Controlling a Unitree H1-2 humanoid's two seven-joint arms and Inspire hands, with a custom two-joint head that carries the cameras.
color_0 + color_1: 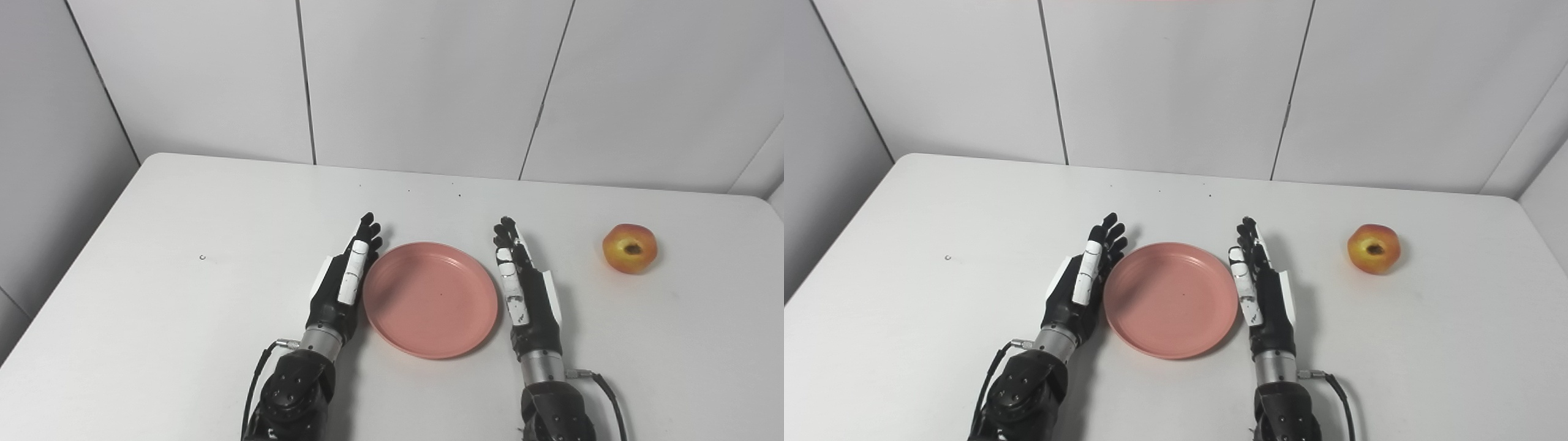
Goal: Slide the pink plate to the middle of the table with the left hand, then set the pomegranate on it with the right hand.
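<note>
Two hands flank the plate [430, 298] on the counter [153, 294]: left hand [344, 280] touching its nine-o'clock rim, right hand [523, 288] beside three o'clock, both spread, empty. Pomegranate [629, 247] sits well apart at two o'clock.

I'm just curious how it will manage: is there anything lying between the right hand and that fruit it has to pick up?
Nothing visible does. The right hand rests open beside the pink plate, and only bare table lies between it and the pomegranate farther to the right.
</note>
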